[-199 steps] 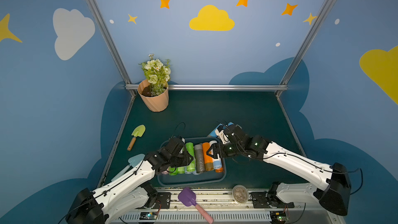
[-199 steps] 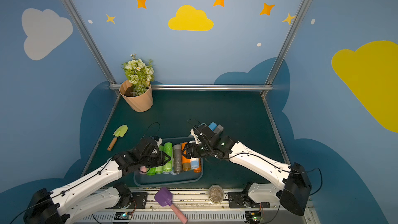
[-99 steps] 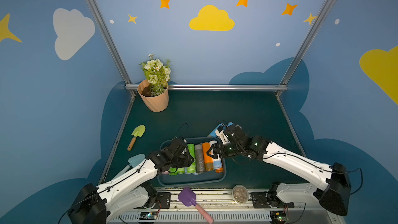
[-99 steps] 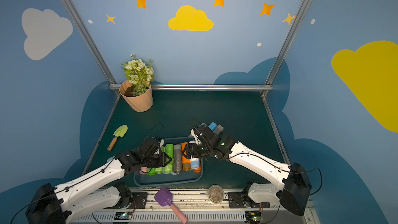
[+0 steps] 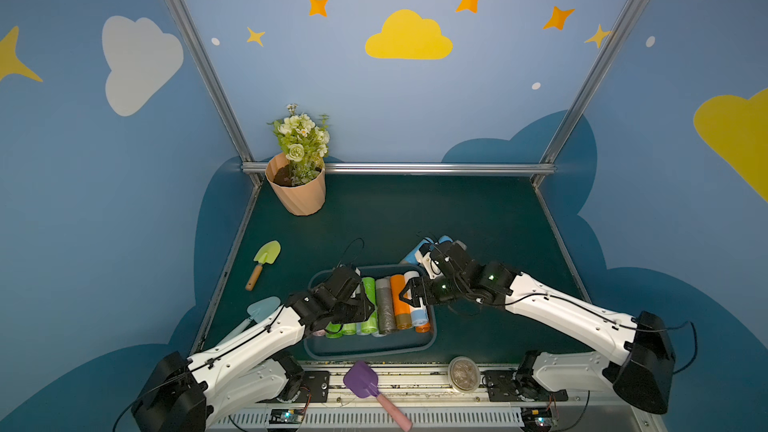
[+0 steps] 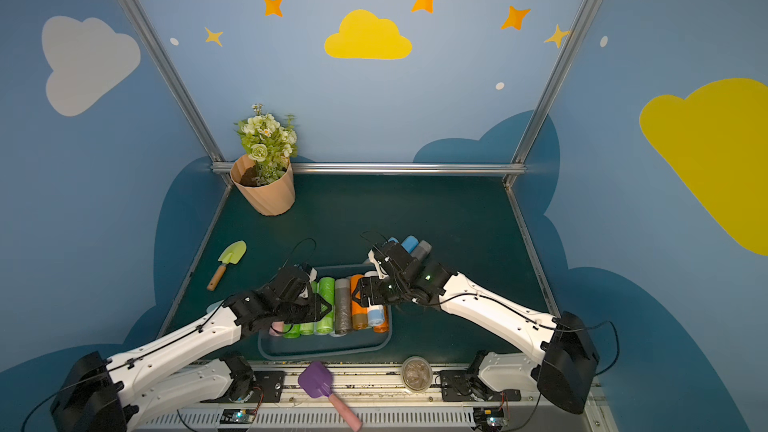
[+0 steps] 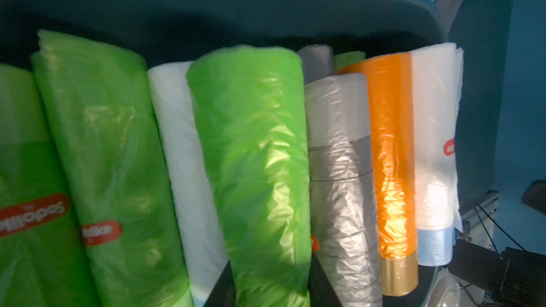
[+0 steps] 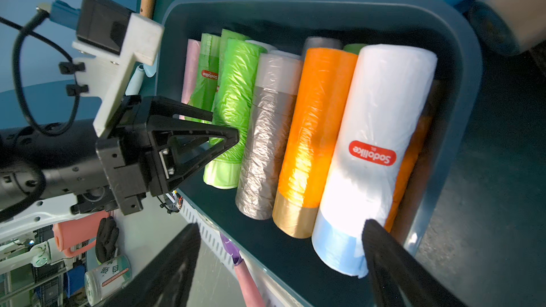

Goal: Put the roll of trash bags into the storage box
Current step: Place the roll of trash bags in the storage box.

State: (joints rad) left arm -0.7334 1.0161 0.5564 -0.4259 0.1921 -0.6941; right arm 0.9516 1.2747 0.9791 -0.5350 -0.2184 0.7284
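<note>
**Green roll held in a nearly full box: risks, then counts**

Risks, left to right. Our left gripper (image 7: 270, 261) is closed on the bright green roll (image 7: 251, 143). That roll lies inside the storage box (image 5: 368, 347), in the row between a white roll and a grey one. We judge that on release it could settle crooked or roll sideways. The fingers press against the rolls on either side, so they could drag loose film up when lifted. The right gripper (image 8: 280, 224) hangs wide open and empty just above the near end of the white roll with the blue end (image 8: 378, 113). The two grippers are near each other over the box, so a careless move could knock them together. The row fills the box's width, so further rolls would have to stack and might slip over the rim.

Counts, left to right.
- **Toy shovels:** three, namely the light blue shovel (image 5: 262, 309), the green shovel (image 5: 266, 253) and the purple shovel (image 5: 360, 378).
- **Flowerpot (image 5: 297, 195):** one.
- **Rolls in the box:** at least eleven, some half hidden. We count one pink roll (image 8: 191, 69), four green counting the held one, two white, two grey rolls (image 8: 266, 143) and two orange rolls (image 8: 316, 119).
- **Rolls on the table beyond the box:** three as far as the arm lets us see, two blue rolls (image 6: 409, 243) and one outer grey roll (image 6: 422, 250).
- **Round jar (image 5: 463, 374):** one
</note>
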